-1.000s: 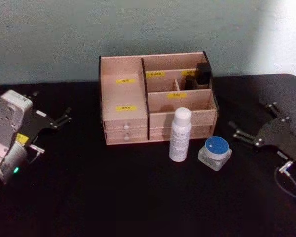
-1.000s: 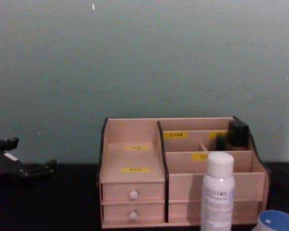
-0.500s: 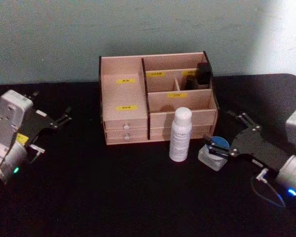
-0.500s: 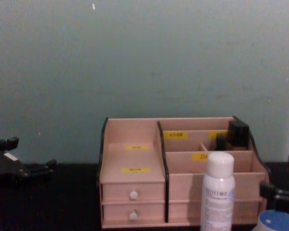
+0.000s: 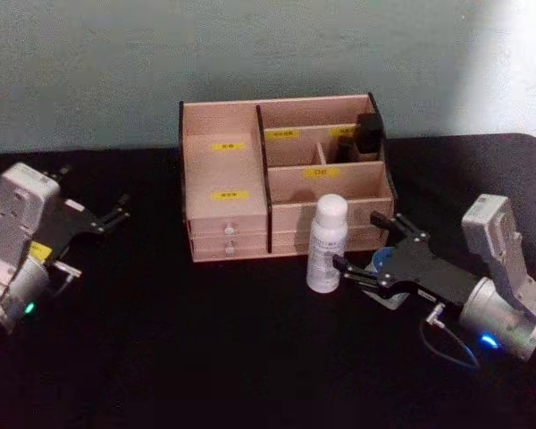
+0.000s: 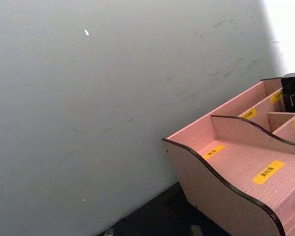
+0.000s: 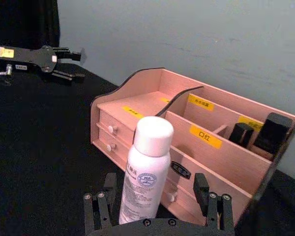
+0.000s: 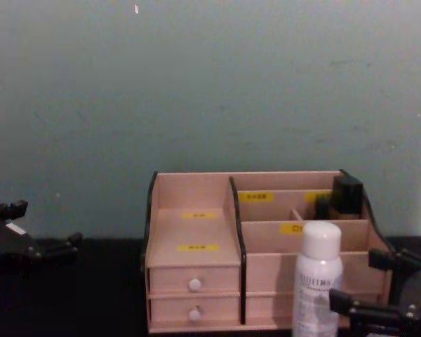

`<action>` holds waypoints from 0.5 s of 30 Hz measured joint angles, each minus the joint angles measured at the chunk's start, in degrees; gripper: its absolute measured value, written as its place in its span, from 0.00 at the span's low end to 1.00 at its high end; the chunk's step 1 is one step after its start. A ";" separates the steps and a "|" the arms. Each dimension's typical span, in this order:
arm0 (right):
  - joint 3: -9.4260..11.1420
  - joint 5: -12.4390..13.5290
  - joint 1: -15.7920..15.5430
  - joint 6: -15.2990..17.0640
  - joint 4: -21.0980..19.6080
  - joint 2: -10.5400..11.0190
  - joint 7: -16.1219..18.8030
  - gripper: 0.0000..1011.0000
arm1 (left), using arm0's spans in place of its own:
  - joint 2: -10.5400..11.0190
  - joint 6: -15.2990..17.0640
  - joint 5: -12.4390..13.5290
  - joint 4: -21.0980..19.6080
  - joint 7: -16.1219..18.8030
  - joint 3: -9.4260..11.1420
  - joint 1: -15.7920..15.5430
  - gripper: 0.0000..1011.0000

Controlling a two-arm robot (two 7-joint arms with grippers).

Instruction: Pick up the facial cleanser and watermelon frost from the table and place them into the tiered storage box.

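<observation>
Head view: the tiered storage box (image 5: 223, 179) stood at the back of the black table (image 5: 205, 357), against a grey-green wall (image 5: 250, 45), its two white-knobbed drawers facing the robot. A white bottle (image 5: 326, 241) stood upright on the table just in front of the box's right half, outside every compartment. The right gripper (image 5: 355, 239) reached in low from the right, jaws apart and aimed at the bottle. One finger ended just beside the bottle's lower body, the other nearer the box front; whether either touched could not be told. Under the gripper's black frame lay the jar (image 5: 386, 259), with only a sliver of its blue lid and a pale corner showing. It sat on the table to the right of the bottle, near the box's right front corner.

From the right wrist, the bottle stood just ahead of the gap between the spread jaws. Two dark items (image 5: 368, 134) stood in the box's back right compartment.

The left gripper (image 5: 94, 192) hung well apart at the table's left side – jaws apart, holding nothing.
</observation>
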 joint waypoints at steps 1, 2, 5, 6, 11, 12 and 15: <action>-0.08 -0.16 0.24 0.01 0.34 -0.26 0.19 0.99 | 0.00 0.00 0.00 0.00 0.00 0.00 0.00 0.99; -0.20 -0.43 0.63 0.05 0.95 -0.72 0.53 0.99 | 0.00 0.00 0.00 0.00 0.00 0.00 0.00 0.99; -0.31 -0.83 1.28 0.27 1.99 -1.49 1.11 0.99 | 0.00 0.00 0.00 0.00 0.00 0.00 0.00 0.99; -0.34 -0.96 1.49 0.36 2.31 -1.74 1.25 0.99 | 0.00 0.00 0.00 0.00 0.00 0.00 0.00 0.99; -0.36 -1.50 2.30 0.66 3.61 -2.84 1.77 0.99 | 0.00 0.00 0.00 0.00 0.00 0.00 0.00 0.99; -0.33 -1.60 2.47 0.73 4.00 -3.20 1.93 0.99 | 0.00 0.00 0.00 0.00 0.00 0.00 0.00 0.99; -0.17 -1.70 2.83 0.85 4.61 -3.88 2.38 0.99 | 0.00 0.00 0.00 0.00 0.00 0.00 0.00 0.99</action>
